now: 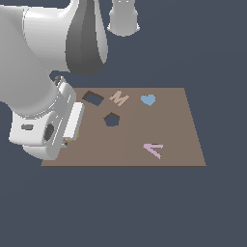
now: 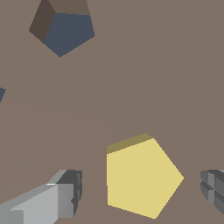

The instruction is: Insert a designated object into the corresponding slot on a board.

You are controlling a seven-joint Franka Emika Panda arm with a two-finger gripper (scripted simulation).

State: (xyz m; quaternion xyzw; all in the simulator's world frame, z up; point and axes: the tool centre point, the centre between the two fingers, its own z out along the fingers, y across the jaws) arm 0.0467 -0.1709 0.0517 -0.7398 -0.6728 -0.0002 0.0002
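While my bulky white arm (image 1: 43, 72) fills the exterior view's left, the brown board (image 1: 178, 140) lies flat on the dark ground beneath it, and my wrist hangs over the board's edge on that same side. Cut through the board are a dark four-sided hole (image 1: 93, 98) and, just beside it toward the middle, the pentagon slot (image 1: 111, 119); in the wrist view that slot (image 2: 65, 33) sits well apart from my fingers. On the board's surface I also see a tan letter M (image 1: 118, 98), a blue heart (image 1: 148, 100) and a pink angled shape (image 1: 154, 149). The yellow pentagon block (image 2: 140, 177) lies flat on the board between my two fingers. My claw (image 2: 140, 192) is spread wide: one finger (image 2: 48, 201) stands apart from the block on one side, the other finger (image 2: 213, 188) apart from it on the opposite side, neither touching it.
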